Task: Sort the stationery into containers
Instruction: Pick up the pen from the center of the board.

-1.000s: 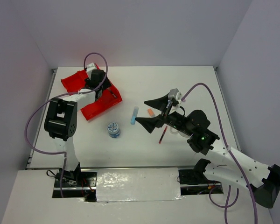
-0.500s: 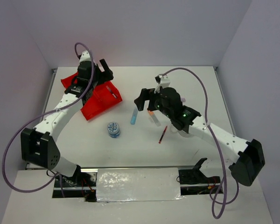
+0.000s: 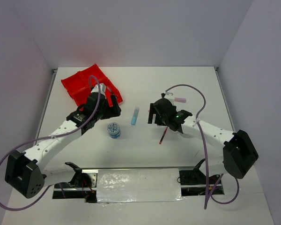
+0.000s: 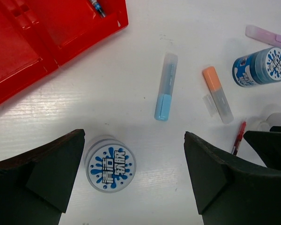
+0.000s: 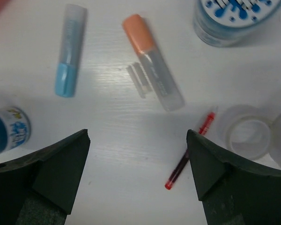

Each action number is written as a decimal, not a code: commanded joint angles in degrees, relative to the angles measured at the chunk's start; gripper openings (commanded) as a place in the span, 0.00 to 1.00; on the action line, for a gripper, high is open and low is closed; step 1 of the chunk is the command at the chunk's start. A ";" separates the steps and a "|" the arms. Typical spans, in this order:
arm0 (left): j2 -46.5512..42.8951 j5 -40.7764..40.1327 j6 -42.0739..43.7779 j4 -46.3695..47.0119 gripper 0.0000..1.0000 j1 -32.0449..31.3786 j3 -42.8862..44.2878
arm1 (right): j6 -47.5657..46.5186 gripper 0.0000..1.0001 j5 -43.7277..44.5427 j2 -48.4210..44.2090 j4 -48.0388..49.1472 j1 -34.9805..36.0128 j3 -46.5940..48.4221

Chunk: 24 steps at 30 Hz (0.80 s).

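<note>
1. Tub (image 4: 110, 164) stands on the bench (image 4: 131, 112) under the left gripper (image 4: 135, 140), which is spread wide and empty.
2. Blue stick (image 5: 68, 49), orange stick (image 5: 152, 61), red pen (image 5: 189, 151) and tape ring (image 5: 226, 133) lie under the right gripper (image 5: 138, 140), also wide and empty.
3. Second tub (image 4: 261, 66) and pink stick (image 4: 266, 36) lie beyond.
4. Tray (image 3: 77, 84), far left, holds a blue pen (image 4: 97, 8).

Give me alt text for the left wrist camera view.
The open left end effector hovers over a round blue-white tub. Beyond lie a light-blue stick, an orange-tipped stick, a second tub and the red tray at upper left.
</note>
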 commanded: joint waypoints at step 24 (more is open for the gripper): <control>2.85 2.30 1.13 1.46 0.99 -1.77 0.66 | 11.91 0.49 1.41 8.62 -0.71 -0.26 -9.83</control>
